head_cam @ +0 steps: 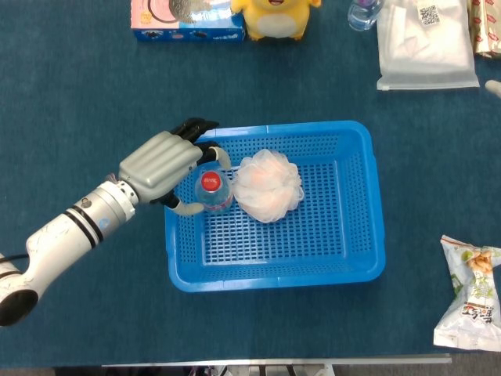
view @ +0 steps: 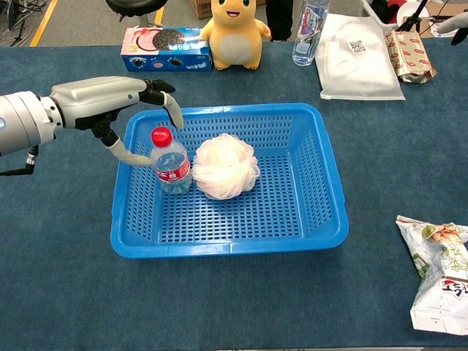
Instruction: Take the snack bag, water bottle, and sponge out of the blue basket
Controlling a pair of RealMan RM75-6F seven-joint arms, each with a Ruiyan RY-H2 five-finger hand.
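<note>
One water bottle (view: 170,162) stands between the left hand's (view: 110,102) spread fingers (view: 174,110), ungripped

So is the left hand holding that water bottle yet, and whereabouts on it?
Not yet. The left hand is open around the water bottle, fingers behind its cap, thumb beside its shoulder, without a closed grip. Contact cannot be told.

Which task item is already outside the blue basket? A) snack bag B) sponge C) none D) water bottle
A: the snack bag lies on the table right of the blue basket, while the water bottle and sponge sit inside.
</note>
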